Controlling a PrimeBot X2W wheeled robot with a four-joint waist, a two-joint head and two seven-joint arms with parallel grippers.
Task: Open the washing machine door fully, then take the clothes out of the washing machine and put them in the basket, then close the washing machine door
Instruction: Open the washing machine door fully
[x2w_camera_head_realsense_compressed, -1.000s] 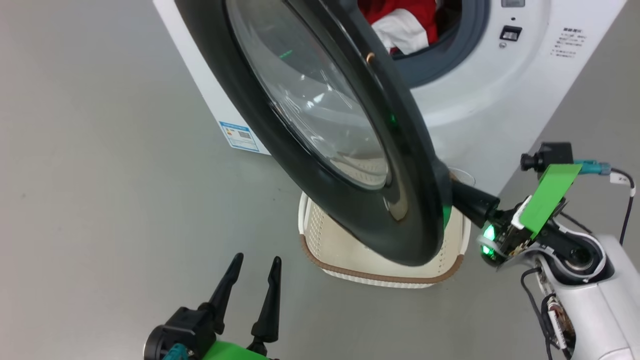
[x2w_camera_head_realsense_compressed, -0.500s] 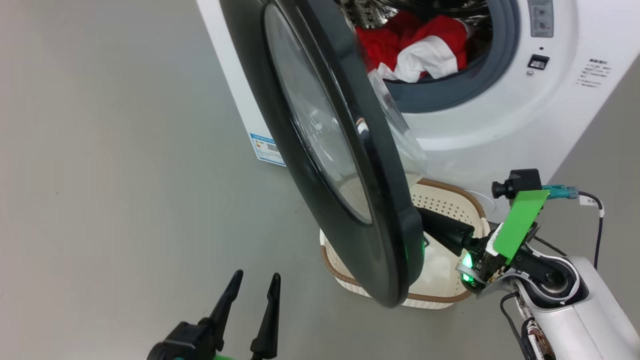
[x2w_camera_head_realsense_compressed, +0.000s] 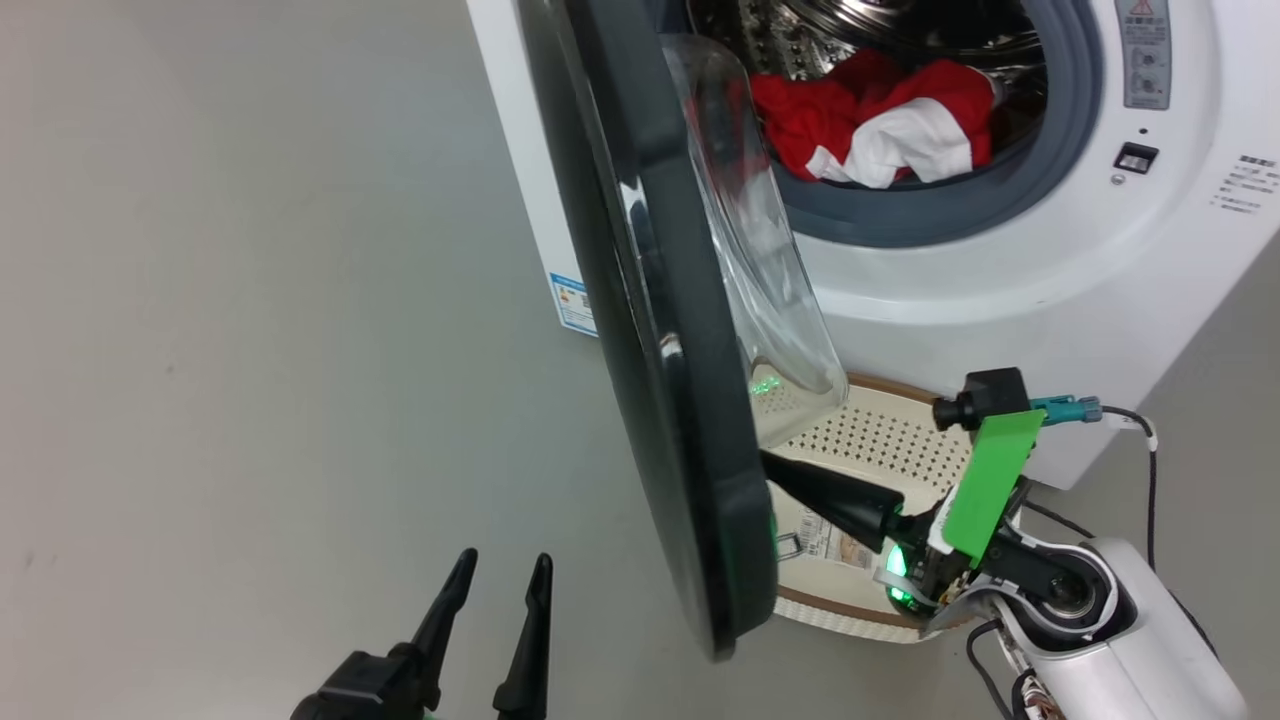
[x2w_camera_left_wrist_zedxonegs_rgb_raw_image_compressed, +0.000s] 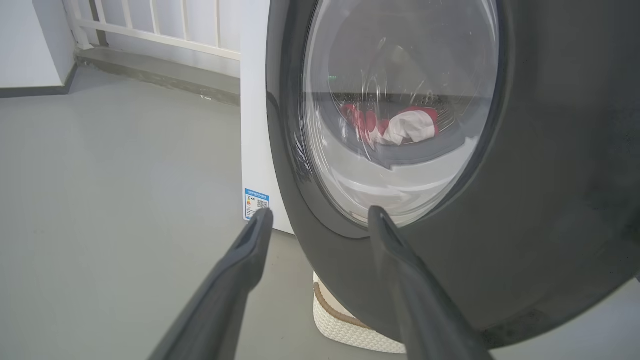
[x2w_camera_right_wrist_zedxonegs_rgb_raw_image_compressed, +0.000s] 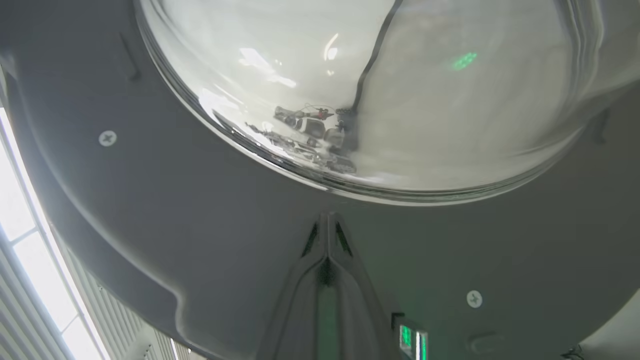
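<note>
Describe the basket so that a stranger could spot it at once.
Start at the big white washing machine with its round black door standing open. On the grey floor right before it, under the door's lower edge, sits the basket. It is the one cream, hole-dotted tub with a brown rim.

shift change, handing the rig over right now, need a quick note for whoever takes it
Left pincer: open, empty, low in front of the door's outer face, touching nothing.
Right pincer: shut, holding nothing, tip against the door's inner face just below the glass bowl.
Door: partly open, about edge-on to the head camera, above the basket.
Clothes: in the drum of the washing machine.
Basket: on the floor in front of the machine, no clothes in it.
Done: door unlatched, part open.
Left: open it fully, move clothes to basket, close door.
</note>
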